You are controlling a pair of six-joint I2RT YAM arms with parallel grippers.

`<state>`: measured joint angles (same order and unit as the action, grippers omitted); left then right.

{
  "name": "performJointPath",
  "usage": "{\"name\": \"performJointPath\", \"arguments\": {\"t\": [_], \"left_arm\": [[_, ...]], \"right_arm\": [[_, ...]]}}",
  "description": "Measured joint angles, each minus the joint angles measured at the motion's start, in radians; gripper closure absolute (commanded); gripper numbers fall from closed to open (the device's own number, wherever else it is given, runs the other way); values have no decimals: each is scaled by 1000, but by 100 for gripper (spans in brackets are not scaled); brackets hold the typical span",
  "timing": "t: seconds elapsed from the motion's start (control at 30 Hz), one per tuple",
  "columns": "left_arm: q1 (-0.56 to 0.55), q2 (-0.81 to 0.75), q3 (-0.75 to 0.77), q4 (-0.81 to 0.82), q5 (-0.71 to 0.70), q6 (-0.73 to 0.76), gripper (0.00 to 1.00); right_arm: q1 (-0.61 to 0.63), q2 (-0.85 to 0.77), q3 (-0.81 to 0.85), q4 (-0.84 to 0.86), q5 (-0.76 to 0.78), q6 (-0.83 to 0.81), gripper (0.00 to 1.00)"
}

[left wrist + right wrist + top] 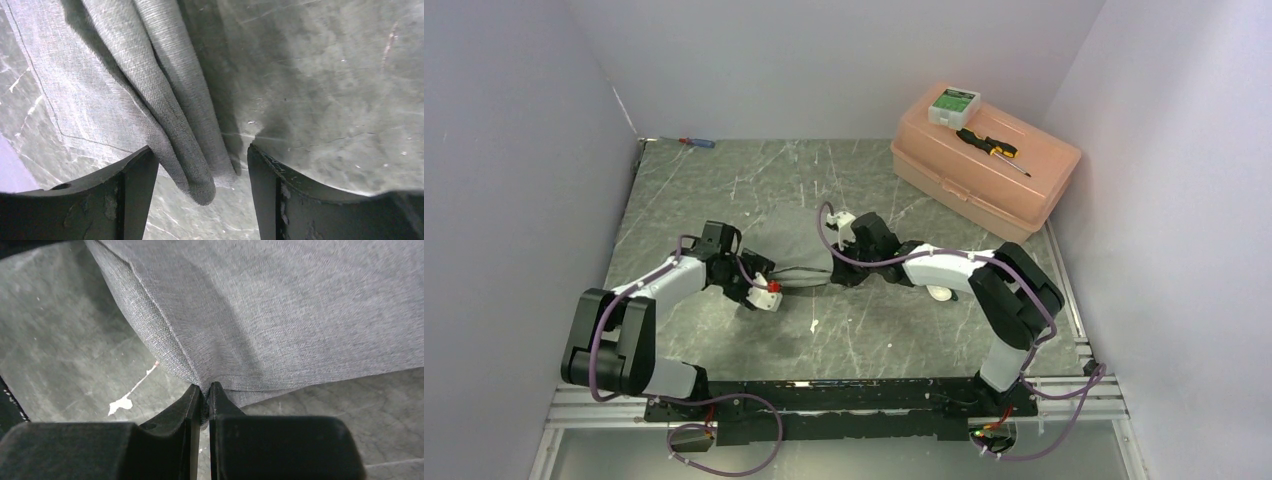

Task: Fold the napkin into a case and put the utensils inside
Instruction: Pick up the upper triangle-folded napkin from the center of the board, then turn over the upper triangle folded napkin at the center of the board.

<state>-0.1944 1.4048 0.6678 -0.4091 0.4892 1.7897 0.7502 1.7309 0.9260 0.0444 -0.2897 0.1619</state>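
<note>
Only wrist views show: right gripper (pixel 206 388) pinches the napkin (pixel 280 315) edge; left gripper (pixel 200 150) gapes, seemingly loose, around its fold

In the top view both arms lie over the napkin (pixel 789 240), so its near edge does not show whole. The right arm (pixel 934 265) covers most of a white thing (pixel 941 293); I cannot tell what it is. A white speck (pixel 814 325) on the counter (pixel 874 340) is too small to name. In the wrist views the napkin runs off the top edge, and the bottom edge cuts off the left gripper (pixel 200 150) and the right gripper (pixel 206 386).
</note>
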Motion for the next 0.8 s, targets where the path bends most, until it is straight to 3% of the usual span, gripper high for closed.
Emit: {"name": "performJointPath", "arguments": {"t": [0.23,0.47,0.57,0.73,0.8], "left_arm": [[-24,-55,-48,3,-25,-15,31],[-90,-63,-137,253,-84,-73,37],[-109,-25,-139,350,-124,-110,47],[-122,1,-143,383,-180,-174,87],[-129,0,-144,367,-193,-206,94]], "right_arm": [[-9,0,68,-28,-8,0,100],[-18,3,78,-53,-36,4,100],[-32,5,84,-57,-67,12,100],[-68,5,93,-59,-120,35,100],[-82,5,95,-58,-143,48,100]]}}
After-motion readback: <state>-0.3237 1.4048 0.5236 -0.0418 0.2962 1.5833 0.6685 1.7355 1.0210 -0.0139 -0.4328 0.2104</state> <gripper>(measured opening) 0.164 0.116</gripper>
